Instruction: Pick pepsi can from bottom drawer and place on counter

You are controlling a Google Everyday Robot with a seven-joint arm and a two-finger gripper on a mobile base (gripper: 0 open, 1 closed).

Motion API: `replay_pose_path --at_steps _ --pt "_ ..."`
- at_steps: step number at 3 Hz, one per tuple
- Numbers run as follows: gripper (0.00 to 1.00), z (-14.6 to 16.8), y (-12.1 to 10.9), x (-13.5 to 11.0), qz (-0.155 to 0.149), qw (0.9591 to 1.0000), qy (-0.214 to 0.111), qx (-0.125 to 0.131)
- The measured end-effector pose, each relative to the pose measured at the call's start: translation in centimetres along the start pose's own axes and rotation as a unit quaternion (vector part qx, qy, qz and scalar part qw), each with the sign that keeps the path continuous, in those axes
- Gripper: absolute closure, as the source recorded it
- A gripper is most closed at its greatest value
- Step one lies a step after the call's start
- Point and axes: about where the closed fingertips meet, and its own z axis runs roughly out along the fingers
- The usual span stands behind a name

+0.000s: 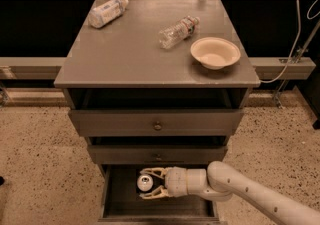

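The pepsi can (144, 183) shows its silver top above the open bottom drawer (117, 204), against the dark interior. My gripper (148, 183) reaches over the drawer from the right on a white arm. Its two pale fingers (152, 172) sit one on each side of the can, closed around it. The can looks upright, and it is clear of the drawer floor. The counter (135, 54) is the flat grey top of the cabinet, well above the gripper.
On the counter lie two clear plastic bottles (107, 12) (178, 31) on their sides and a pale bowl (215, 52) at the right. Two shallower drawers with knobs (157, 126) stick out above the bottom drawer. Speckled floor surrounds the cabinet.
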Motion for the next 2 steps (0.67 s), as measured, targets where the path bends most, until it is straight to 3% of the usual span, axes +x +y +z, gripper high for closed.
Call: replay_pose_path --at_steps 1,2 --pt "1.0 -0.4 -0.01 -2.74 -0.023 0.9994 0.018 -0.02" --pt "1.0 -0.39 -0.01 -2.76 -0.024 0.9994 0.017 -0.021"
